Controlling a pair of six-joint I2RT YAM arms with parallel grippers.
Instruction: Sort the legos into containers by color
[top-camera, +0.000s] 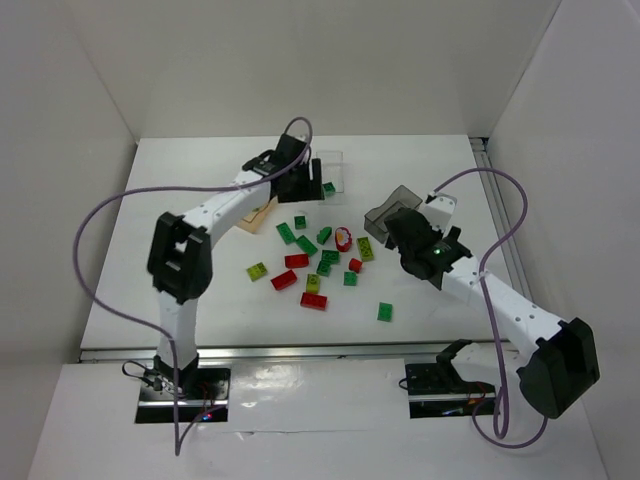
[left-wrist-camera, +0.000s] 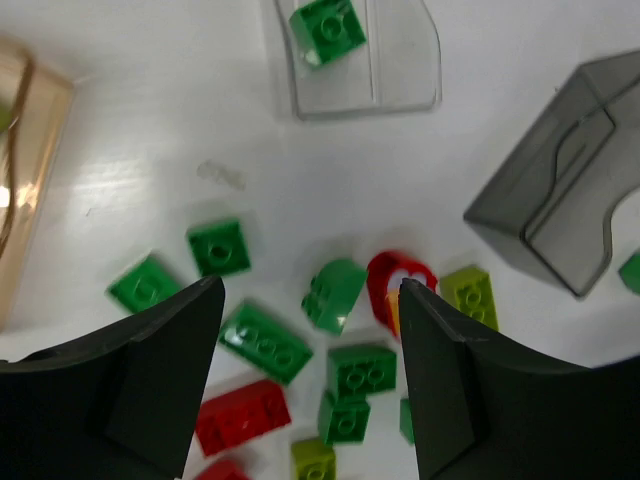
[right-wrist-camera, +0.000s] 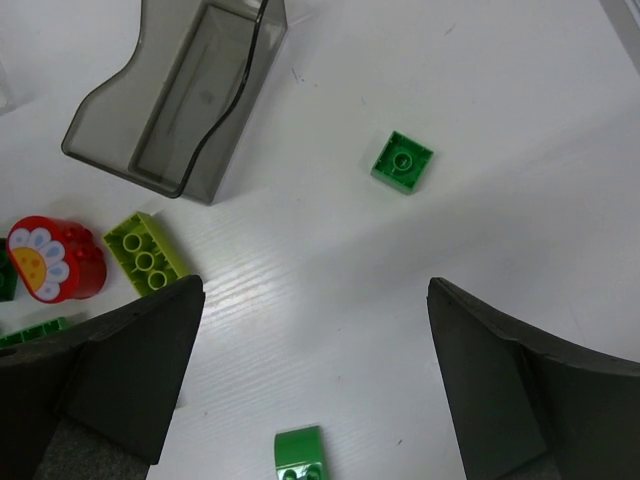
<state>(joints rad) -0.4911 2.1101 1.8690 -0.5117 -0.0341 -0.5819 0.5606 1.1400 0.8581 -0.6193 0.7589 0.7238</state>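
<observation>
1. The legos (top-camera: 320, 262), small glossy studded plastic bricks in dark green, yellow-green and red, lie loose in a cluster in the middle of the white matte table (top-camera: 190, 180), between the two arms. Nearly all of them are unsorted.
2. One boxed dark green brick (left-wrist-camera: 328, 28) lies in the clear colourless plastic box (left-wrist-camera: 400, 70) at the far side. I'd take that box as the home for dark green.
3. The orange-tinted see-through box (left-wrist-camera: 30, 150) stands to the left of the clear one, partly hidden by the left arm from overhead, and I can't tell what it holds. The smoky dark grey see-through box (right-wrist-camera: 190, 90), with one scooped wall, stands to the right of the pile and looks empty.
4. A rounded red piece with a painted flower face (right-wrist-camera: 55, 260) lies just beside a yellow-green oblong brick (right-wrist-camera: 145, 252), near the grey box.
5. The left gripper (left-wrist-camera: 310, 295) hangs over the far edge of the pile, near the clear box. Its black fingers are parted with nothing between them, which looks well placed for taking another brick.
6. The right gripper (right-wrist-camera: 315, 290) has its jaws spread wide and empty over bare table. A stray dark green square brick (right-wrist-camera: 403, 162) and a curved green piece (right-wrist-camera: 298, 455) lie well apart there, and both look like its likely pickings.
7. The bricks are hard and slick, so a grip across their flat sides seems safest. The thin-walled boxes look light enough to slide if nudged.
</observation>
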